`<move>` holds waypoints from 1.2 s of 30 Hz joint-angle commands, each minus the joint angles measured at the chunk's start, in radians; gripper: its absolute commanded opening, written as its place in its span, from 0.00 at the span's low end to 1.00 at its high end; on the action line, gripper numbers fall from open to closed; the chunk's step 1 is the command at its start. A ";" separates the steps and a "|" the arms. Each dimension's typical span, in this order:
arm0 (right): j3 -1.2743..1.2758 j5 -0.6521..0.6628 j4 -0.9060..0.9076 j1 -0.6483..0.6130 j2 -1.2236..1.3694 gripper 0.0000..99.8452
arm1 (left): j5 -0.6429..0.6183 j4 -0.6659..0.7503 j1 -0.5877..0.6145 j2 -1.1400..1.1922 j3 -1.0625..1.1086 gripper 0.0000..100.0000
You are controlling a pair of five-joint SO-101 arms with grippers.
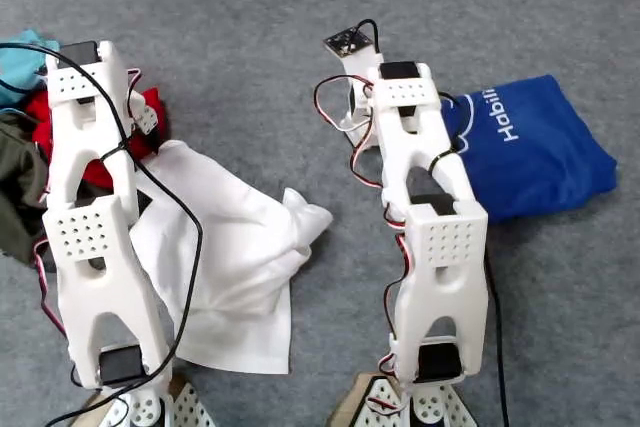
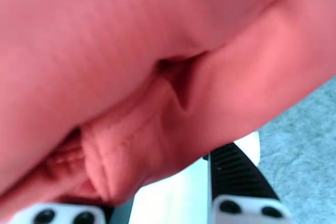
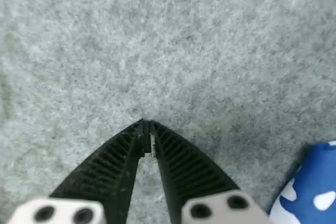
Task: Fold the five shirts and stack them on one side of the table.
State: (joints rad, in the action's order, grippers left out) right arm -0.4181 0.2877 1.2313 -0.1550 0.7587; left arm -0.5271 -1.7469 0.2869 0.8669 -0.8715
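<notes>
The left gripper (image 2: 168,114) is closing over a puckered fold of the soft red shirt (image 2: 131,51); the right gripper (image 3: 147,129), ribbed black jaws meeting in a point, rests on the fuzzy grey table (image 3: 184,35) beside the smooth blue shirt (image 3: 315,187).

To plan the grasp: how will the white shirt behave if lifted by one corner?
Probably floppy: the white shirt lies wrinkled, one corner bunched up, so it would likely hang and unfold. Pushed, it would probably bunch rather than slide whole.
</notes>
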 commanded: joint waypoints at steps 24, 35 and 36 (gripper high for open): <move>-0.045 -0.005 -0.018 0.015 -0.004 0.01 | 0.008 -0.011 0.031 0.093 -0.015 0.04; -0.047 -0.006 -0.034 0.015 -0.001 0.01 | 0.008 -0.012 -0.029 0.081 -0.031 0.02; -0.047 -0.006 -0.035 0.015 0.001 0.01 | 0.008 -0.012 -0.040 0.065 -0.038 0.02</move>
State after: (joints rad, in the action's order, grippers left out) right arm -0.4181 0.2892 1.2206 -0.1550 0.7633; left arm -0.5271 -1.7469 0.2823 0.9605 -0.8777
